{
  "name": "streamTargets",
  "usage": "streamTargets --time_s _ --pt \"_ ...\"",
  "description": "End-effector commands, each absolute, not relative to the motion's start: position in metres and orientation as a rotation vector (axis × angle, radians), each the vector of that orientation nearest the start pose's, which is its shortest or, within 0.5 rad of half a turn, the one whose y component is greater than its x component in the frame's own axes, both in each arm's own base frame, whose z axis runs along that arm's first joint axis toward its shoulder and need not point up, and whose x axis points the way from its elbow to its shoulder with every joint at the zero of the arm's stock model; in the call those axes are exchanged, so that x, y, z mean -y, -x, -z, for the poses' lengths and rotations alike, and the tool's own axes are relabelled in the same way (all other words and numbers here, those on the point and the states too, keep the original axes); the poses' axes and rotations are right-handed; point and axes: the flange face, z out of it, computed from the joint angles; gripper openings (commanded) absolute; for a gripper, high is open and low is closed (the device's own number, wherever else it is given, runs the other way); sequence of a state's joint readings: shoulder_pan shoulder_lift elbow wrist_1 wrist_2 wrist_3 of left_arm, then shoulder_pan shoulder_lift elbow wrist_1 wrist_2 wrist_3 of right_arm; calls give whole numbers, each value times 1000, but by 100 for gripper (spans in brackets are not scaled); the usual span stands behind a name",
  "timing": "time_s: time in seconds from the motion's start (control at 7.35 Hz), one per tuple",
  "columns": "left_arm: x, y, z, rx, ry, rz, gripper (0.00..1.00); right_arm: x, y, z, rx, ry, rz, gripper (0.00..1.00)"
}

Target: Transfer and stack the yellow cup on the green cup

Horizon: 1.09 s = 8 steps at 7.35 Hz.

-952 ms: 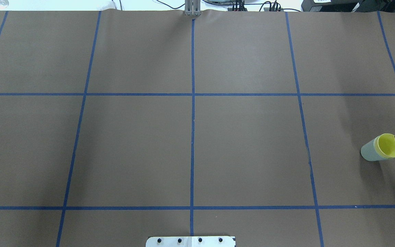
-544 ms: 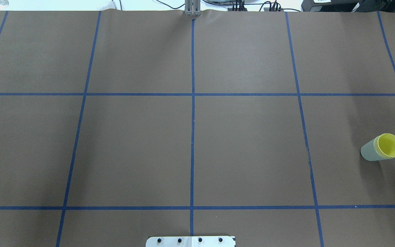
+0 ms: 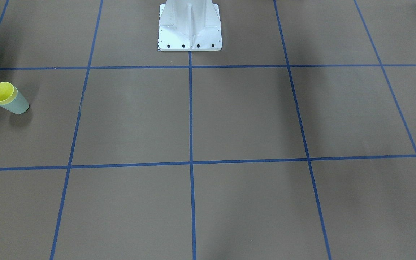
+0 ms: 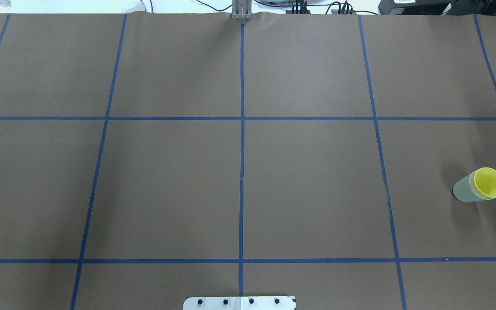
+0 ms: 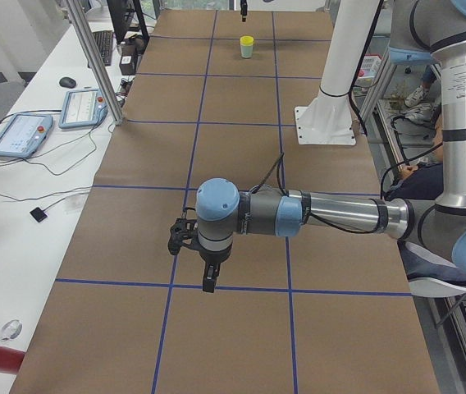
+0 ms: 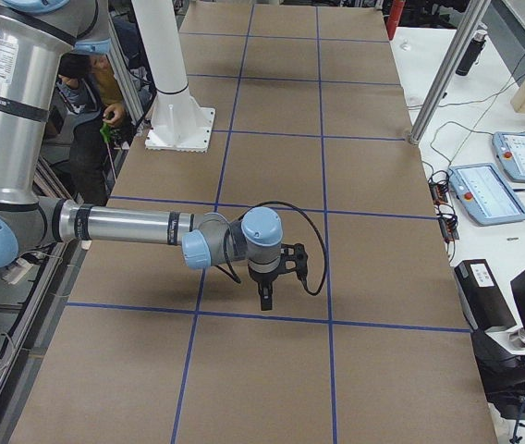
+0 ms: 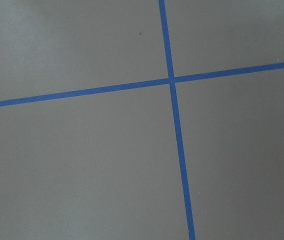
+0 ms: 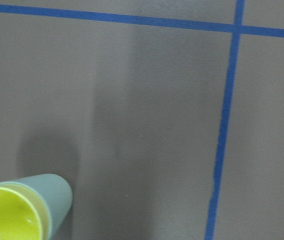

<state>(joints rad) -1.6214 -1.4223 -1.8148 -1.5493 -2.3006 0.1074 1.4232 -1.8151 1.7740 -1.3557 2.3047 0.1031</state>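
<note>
Yellow plastic: the yellow cup is nested in the green cup at the right edge of the overhead frame, on the brown table. Only its rim and inside are exposed. The left gripper and right gripper appear in side views alone, so their opening cannot be told. The dark fingertip seen beside the rim half a second earlier has left the overhead frame.
</note>
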Motion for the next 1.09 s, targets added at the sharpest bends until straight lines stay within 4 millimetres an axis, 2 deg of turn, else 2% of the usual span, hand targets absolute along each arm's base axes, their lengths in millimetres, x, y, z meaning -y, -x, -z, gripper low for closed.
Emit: streamTargets --time_s 0.0,0.14,0.54,0.95 --pt "428 89 -614 -722 -125 -80 100 451 -41 -619 678 -42 115 100" --pt "428 89 -615 -721 -122 -79 100 455 -43 -619 654 -36 114 100" --pt "427 87 -626 -723 -99 -73 100 448 -43 -625 663 -29 113 100" --pt "429 87 -624 -717 -105 -80 100 446 -44 -632 660 -18 108 100"
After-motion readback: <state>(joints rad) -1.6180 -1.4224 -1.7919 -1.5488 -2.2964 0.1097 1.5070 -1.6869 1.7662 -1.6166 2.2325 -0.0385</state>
